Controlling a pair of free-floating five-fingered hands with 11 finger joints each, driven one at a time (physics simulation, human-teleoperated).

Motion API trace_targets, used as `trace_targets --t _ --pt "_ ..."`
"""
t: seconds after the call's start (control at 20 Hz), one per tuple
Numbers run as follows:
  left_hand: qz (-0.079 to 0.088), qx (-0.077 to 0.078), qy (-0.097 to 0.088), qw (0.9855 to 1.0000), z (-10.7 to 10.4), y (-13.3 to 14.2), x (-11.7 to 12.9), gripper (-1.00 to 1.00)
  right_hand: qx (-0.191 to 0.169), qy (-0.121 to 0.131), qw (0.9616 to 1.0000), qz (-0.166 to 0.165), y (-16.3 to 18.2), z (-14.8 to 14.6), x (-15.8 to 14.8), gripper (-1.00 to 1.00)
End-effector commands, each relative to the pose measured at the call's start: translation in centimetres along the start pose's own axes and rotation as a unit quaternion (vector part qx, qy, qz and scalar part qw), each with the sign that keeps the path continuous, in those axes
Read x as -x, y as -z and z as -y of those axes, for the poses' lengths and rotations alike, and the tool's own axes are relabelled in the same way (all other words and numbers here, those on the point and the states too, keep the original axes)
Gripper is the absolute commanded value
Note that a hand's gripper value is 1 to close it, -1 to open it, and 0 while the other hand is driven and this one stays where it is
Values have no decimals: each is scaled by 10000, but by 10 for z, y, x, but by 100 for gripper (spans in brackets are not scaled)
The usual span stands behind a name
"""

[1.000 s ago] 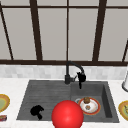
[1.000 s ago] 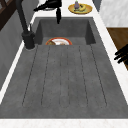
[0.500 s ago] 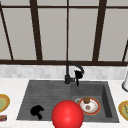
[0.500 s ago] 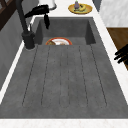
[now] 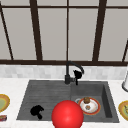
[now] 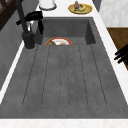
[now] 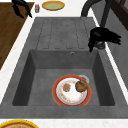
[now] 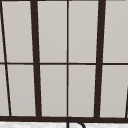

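At the far left of the counter lies a flat yellow-green dish (image 5: 3, 102) with a small red tin (image 5: 3, 118) just beside it, both parked well apart from the basin. The left hand (image 5: 36, 111) hangs in front of the ribbed, matte grey draining board (image 5: 42, 96) past the counter's front edge, fingers loosely curled and holding nothing. A smooth red ball (image 5: 67, 115) shows close to the camera in the front view. Behind it rises the black curved faucet (image 5: 71, 72); the right hand (image 5: 78, 74) is up against its spout, fingers drooping, though whether it grips cannot be told. Low in the sink (image 7: 25, 82) rests a red-rimmed white plate (image 7: 71, 90) carrying a brown round lump, likely set there for rinsing. Another yellow dish (image 5: 124, 108) lies at right.
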Motion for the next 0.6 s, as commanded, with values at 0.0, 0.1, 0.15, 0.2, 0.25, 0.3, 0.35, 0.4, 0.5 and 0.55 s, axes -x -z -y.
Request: trace_targets --t 0.0,0.1,0.15,0.2,0.25,0.3,0.35,0.4,0.5,0.55 --pt "0 0 0 10000 0 0 0 0 -386 35 9992 -53 27 -18 6 -100" --pt "0 0 0 10000 0 0 0 0 -281 67 9996 14 27 -24 9 -100" --pt "0 0 0 10000 0 0 0 0 -236 86 9997 48 26 -27 9 -100" --pt "0 0 0 10000 0 0 0 0 -190 117 9997 81 26 -28 11 -100" --pt "0 0 0 10000 0 0 0 0 -130 171 9997 129 25 -29 12 100" --pt "0 0 0 10000 0 0 0 0 87 198 9996 178 25 -27 11 100" --pt "0 0 0 10000 0 0 0 0 283 268 9991 179 27 -25 10 100" --pt "0 0 0 10000 0 0 0 0 586 314 9976 189 28 -16 11 100" --pt "0 0 0 10000 0 0 0 0 959 234 9947 282 17 -8 16 100" --pt "0 0 0 10000 0 0 0 0 1026 -32 9940 367 15 -5 15 100"
